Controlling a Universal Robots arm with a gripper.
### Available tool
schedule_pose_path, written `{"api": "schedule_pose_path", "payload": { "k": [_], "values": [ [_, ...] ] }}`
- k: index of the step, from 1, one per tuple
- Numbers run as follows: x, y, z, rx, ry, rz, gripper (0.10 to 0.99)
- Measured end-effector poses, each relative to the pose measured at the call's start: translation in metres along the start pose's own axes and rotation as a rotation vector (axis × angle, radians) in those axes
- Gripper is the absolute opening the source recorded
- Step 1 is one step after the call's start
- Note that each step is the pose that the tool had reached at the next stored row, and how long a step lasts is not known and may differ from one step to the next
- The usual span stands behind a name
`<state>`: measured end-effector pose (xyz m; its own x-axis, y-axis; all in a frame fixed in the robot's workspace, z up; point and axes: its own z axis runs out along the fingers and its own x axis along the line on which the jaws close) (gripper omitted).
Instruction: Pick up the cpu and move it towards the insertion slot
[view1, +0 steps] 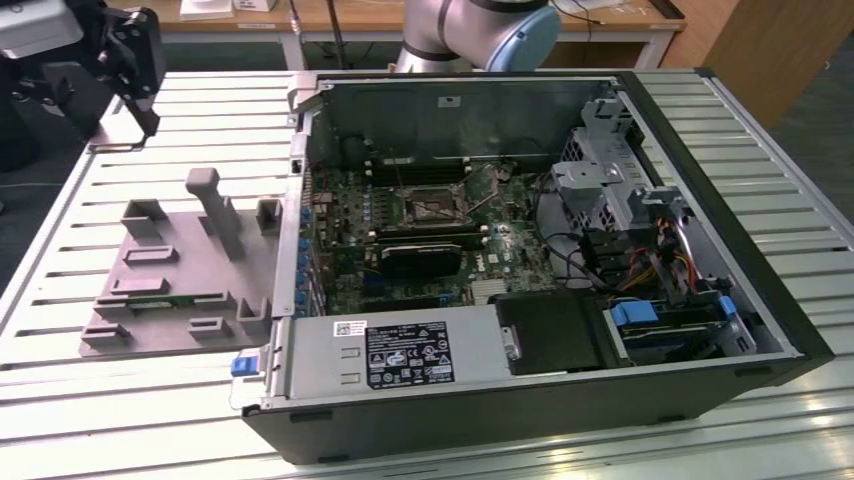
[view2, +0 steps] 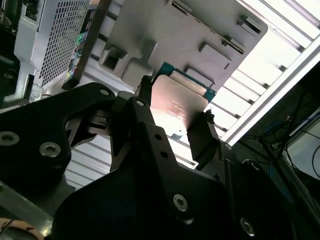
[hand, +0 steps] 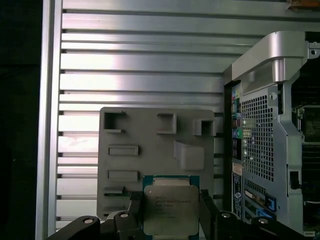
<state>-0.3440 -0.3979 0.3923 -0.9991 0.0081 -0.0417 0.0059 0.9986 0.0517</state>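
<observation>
Looking at the scene from my station, I see first the slatted metal table (view1: 120, 410), which carries everything. On it lies the open computer case (view1: 534, 425), resting on its side, with the green circuit board (view1: 347, 215) facing up. The robot arm (view1: 467, 30) stands at the far side of the case. Just beside the case, at the exterior view's left, sits the grey holder block (view1: 140, 335) with several recesses. A narrow green memory stick (view1: 167, 300) lies in one of them.

In the first wrist view the pincer (hand: 171, 212) is wide open around the cpu (hand: 171, 210). Its two black fingers (hand: 134, 207) press on two opposite edges of the chip. The silvery top of the cpu faces the camera and a thin green edge shows around it. The second wrist view gives the same grip from a slanted angle. In both wrist views the grey block is the background behind the chip, so I judge that the cpu is held over the block, not over the case.

The insertion slot (view1: 430, 205) is in the middle of the circuit board, a shiny frame with a dark centre, next to the black heatsink (view1: 416, 258). It is well apart from the cpu.
</observation>
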Motion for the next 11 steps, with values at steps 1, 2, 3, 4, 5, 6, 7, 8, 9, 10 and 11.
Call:
{"api": "schedule_pose_path", "payload": {
  "k": [1, 2, 3, 4, 5, 6, 7, 8, 9, 10, 11],
  "values": [
    [-0.0031, 0.0000, 0.0001, 0.000, 0.0000, 0.000, 0.533],
    [-0.0064, 0.0001, 0.0002, 0.000, 0.0001, 0.000, 0.533],
    [-0.0097, 0.0001, 0.0003, 0.000, 0.0001, 0.000, 0.533],
    [-0.0130, 0.0001, 0.0005, 0.000, 0.0001, 0.000, 0.533],
    [-0.0168, 0.0001, 0.0007, 0.000, 0.0001, 0.000, 0.533],
    [-0.0204, 0.0001, 0.0008, 0.000, 0.0001, 0.000, 0.533],
    [-0.0240, 0.0001, 0.0010, 0.000, 0.0000, 0.000, 0.533],
    [-0.0277, 0.0002, 0.0012, 0.000, 0.0000, 0.000, 0.533],
    [-0.0316, 0.0002, 0.0013, 0.000, 0.0001, 0.000, 0.533],
    [-0.0354, 0.0002, 0.0014, 0.000, 0.0001, 0.000, 0.533],
    [-0.0393, 0.0003, 0.0016, 0.000, 0.0000, 0.000, 0.533]
  ]
}}
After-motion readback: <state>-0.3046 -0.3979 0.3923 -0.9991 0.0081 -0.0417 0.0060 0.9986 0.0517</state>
